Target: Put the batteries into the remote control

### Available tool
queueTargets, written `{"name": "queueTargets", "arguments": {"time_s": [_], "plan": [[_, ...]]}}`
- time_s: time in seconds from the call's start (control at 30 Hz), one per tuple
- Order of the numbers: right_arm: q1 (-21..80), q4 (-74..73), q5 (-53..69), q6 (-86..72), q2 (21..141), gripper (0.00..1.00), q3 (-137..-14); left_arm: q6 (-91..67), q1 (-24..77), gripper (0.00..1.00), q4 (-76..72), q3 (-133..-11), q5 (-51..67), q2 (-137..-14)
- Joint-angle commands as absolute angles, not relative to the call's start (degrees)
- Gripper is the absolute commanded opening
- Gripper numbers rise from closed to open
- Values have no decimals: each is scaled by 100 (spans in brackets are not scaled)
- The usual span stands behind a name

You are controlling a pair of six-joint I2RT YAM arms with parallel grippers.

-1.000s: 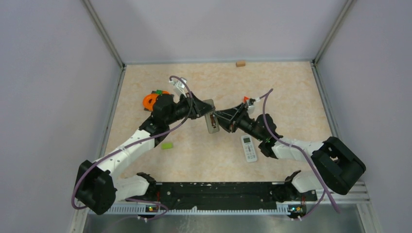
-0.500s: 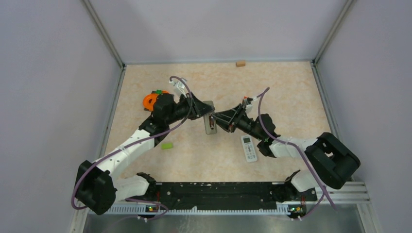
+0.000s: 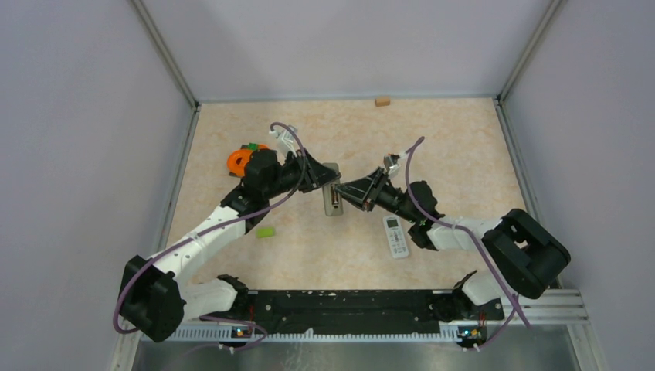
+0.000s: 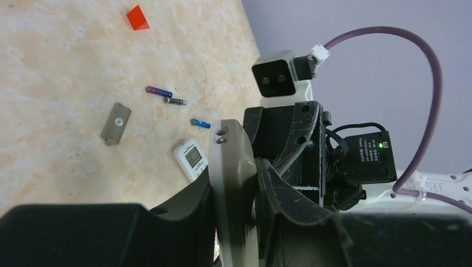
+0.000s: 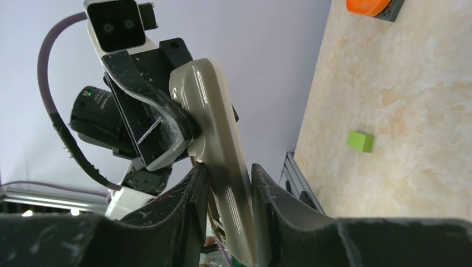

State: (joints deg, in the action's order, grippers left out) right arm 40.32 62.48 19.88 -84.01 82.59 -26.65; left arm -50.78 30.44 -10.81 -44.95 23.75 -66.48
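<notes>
The grey remote control (image 3: 333, 205) (image 4: 228, 150) (image 5: 209, 105) is held flat above the table's middle. My left gripper (image 3: 330, 179) (image 4: 234, 192) is shut on its sides. My right gripper (image 3: 345, 193) (image 5: 228, 192) faces it from the other side, and its two fingers press on the remote's lower end. Three batteries lie on the table in the left wrist view: a purple-blue one (image 4: 158, 90), a dark one (image 4: 175, 101) and a blue one (image 4: 200, 123). The grey battery cover (image 4: 116, 123) lies apart from them.
A white remote with a display (image 3: 396, 236) (image 4: 192, 158) lies by the right arm. A red wedge block (image 4: 137, 18), a green block (image 3: 266, 232) (image 5: 360, 141), an orange-and-green object (image 3: 241, 160) and a small tan block (image 3: 381, 100) at the far wall also sit on the table.
The right gripper's jaws have narrowed onto the grey remote. The remote and the right gripper have turned slightly, while the left gripper has stayed in place.
</notes>
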Motion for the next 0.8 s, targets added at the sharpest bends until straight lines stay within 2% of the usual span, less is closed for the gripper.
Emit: {"name": "queueTargets", "arguments": {"time_s": [0.0,0.07,0.2,0.27,0.33,0.47,0.57,0.77], "plan": [[4096,5569,2404,-7327,8044,30,-2952,-4879,3054,0,-1392,-4785,2218,-6401],[4088,5102,2392,-6978,7864,39,-3113,-4780,3045,0,-1304,-4776,2198,-6375],[4021,4494,2244,-6573,7419,70,-3236,-4488,3002,0,-1222,-4712,2228,-6332],[3979,4380,2215,-6328,7179,78,-3243,-4386,2961,0,-1228,-4685,2296,-6312],[3957,4365,2402,-6053,7062,81,-3271,-4333,2916,0,-1281,-4683,2484,-6315],[3955,4145,2906,-5365,7076,81,-3488,-4209,2863,0,-1381,-4797,3177,-6415],[3955,3736,2906,-4918,7138,77,-3669,-4149,2861,0,-1461,-4882,3708,-6495],[3960,3328,2659,-4553,7252,55,-3907,-4098,2865,0,-1551,-4939,4069,-6535]]}}
